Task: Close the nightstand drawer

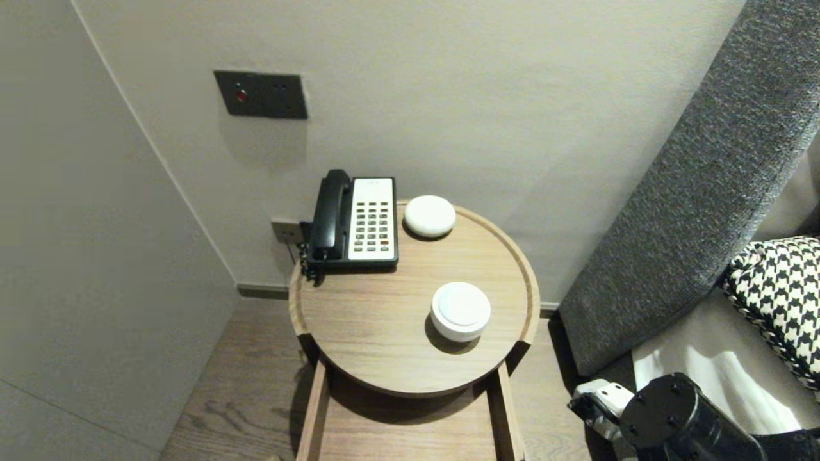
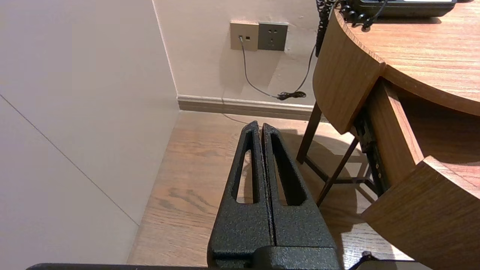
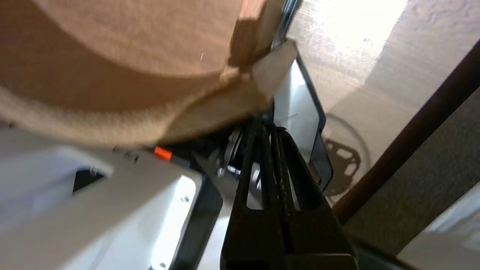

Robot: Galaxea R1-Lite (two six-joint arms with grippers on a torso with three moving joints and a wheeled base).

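A round wooden side table (image 1: pixel 378 346) carries a black-and-white desk phone (image 1: pixel 359 221), a white pebble-shaped object (image 1: pixel 429 216) and a white lidded round pot (image 1: pixel 460 310). Below its top a drawer (image 1: pixel 410 429) stands pulled out. My right arm (image 1: pixel 672 410) is low at the table's right, between it and the bed. My right gripper (image 3: pixel 270 127) is shut and holds nothing; it points down beside blurred tan wood (image 3: pixel 131 56) and my own white base panels (image 3: pixel 93 210). My left gripper (image 2: pixel 259 125) is shut and empty, hanging over the floor left of the table.
A grey upholstered headboard (image 1: pixel 705 179) and a houndstooth pillow (image 1: pixel 778 294) stand to the right. Walls close the left and back, with a switch plate (image 1: pixel 261 95). A wall socket (image 2: pixel 258 35) with a cable (image 2: pixel 258 88) sits behind the table. The drawer front (image 2: pixel 423 210) juts out.
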